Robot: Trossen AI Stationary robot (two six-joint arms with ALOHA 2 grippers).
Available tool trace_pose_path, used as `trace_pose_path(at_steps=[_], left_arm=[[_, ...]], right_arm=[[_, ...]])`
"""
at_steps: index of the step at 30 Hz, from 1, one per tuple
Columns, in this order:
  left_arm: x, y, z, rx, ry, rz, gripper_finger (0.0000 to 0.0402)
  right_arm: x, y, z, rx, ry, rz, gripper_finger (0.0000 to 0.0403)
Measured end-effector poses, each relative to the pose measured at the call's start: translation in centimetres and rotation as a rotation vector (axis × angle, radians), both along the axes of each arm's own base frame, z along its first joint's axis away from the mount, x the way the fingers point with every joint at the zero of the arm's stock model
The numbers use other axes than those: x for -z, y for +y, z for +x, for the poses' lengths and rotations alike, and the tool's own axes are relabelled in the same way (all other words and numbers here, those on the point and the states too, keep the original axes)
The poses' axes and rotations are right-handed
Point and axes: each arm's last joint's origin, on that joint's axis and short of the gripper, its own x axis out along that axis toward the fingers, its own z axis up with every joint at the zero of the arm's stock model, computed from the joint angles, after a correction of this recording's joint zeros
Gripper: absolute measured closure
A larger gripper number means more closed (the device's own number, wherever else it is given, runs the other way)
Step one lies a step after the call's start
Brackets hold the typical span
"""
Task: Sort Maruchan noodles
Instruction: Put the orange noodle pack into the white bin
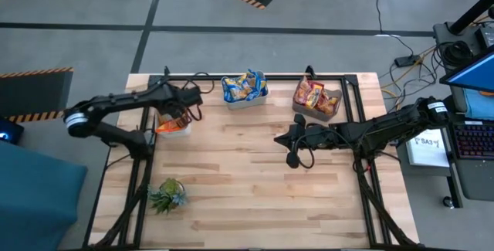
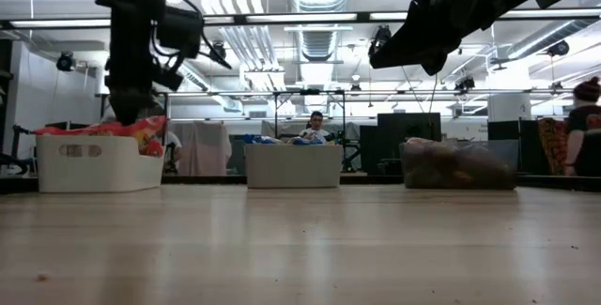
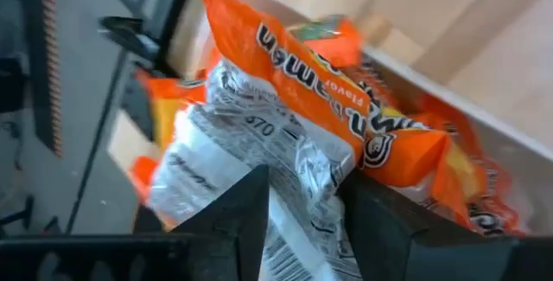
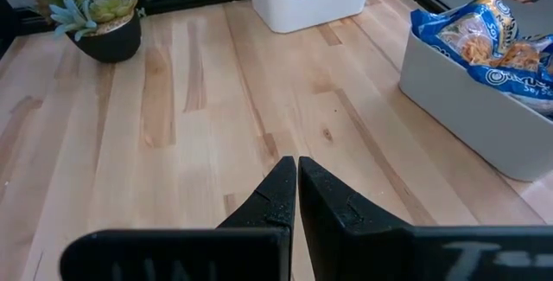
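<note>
I see the left gripper [image 3: 302,212], jaws part-spread around an orange noodle packet [image 3: 294,99], directly above the left white bin [image 1: 174,127]; right gripper [image 4: 296,196] idles pressed together mid-table.

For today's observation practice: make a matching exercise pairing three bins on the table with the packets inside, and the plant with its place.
Things:
1. left bin
2. middle bin
3. right bin
4. plant

Matches:
A. blue-and-yellow packets
B. bare tabletop, near left
C. orange packets
D. red-and-orange packets

Pairs: 1-C, 2-A, 3-D, 4-B
</note>
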Motion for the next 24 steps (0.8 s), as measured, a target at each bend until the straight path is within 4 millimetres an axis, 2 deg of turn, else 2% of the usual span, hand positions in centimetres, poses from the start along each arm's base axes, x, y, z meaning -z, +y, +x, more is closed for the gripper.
trace_pose_path(at_steps=[4,9,14,18,21,24], left_arm=[[0.4,0.2,0.8,0.000,0.040,-0.103,0.0277],[-1.2,0.5,1.5,0.008,0.057,-0.106,0.0276],[-3.5,0.7,1.6,0.025,0.007,-0.013,0.0276],[-4.5,1.1,1.1,-0.031,0.028,0.175,0.0277],[-4.0,1.4,0.7,-0.107,0.002,0.202,0.0283],[-2.4,1.4,0.6,-0.142,-0.007,0.180,0.0296]], right_arm=[[0.0,0.0,0.0,0.000,0.000,0.000,0.0394],[0.0,0.0,0.0,0.000,0.000,0.000,0.0394],[0.0,0.0,0.0,0.000,0.000,0.000,0.0394],[0.0,0.0,0.0,-0.004,0.001,-0.008,0.0394],[0.0,0.0,0.0,-0.005,0.002,-0.012,0.0394],[0.0,0.0,0.0,-0.006,0.002,-0.013,0.0394]])
